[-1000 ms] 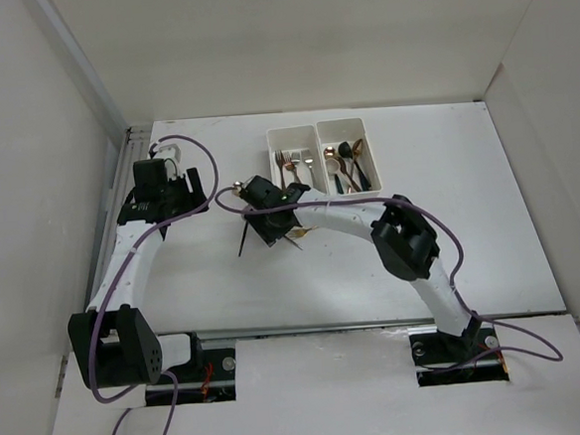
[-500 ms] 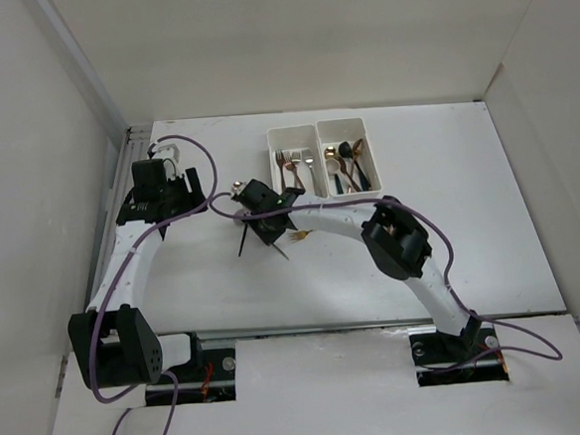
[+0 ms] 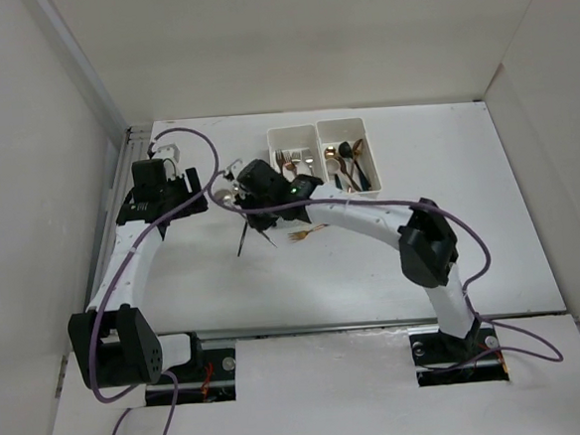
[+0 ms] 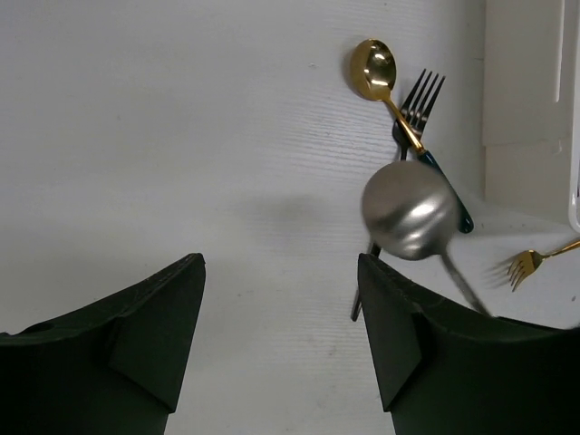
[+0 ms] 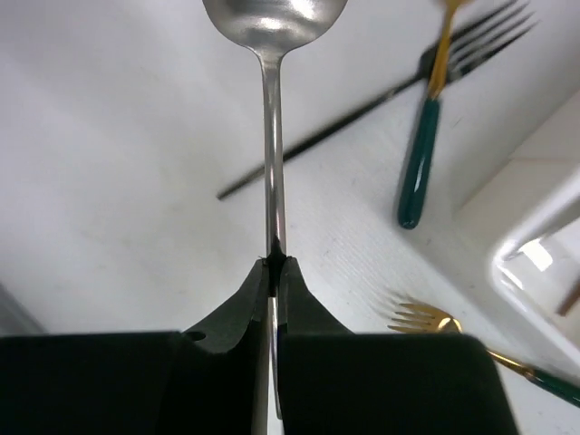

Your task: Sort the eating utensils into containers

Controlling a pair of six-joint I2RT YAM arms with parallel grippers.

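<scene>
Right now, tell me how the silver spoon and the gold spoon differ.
The silver spoon is plain metal throughout; the gold spoon has a teal handle end. The silver spoon is pinched by its handle in the right gripper, off the table; the gold spoon lies flat, crossing a black fork. Both are outside the bins.

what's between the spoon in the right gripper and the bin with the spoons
The fork bin. The silver spoon is held up in the right gripper. The fork bin sits between it and the spoon bin, so it would likely have to pass over that bin's walls.
</scene>
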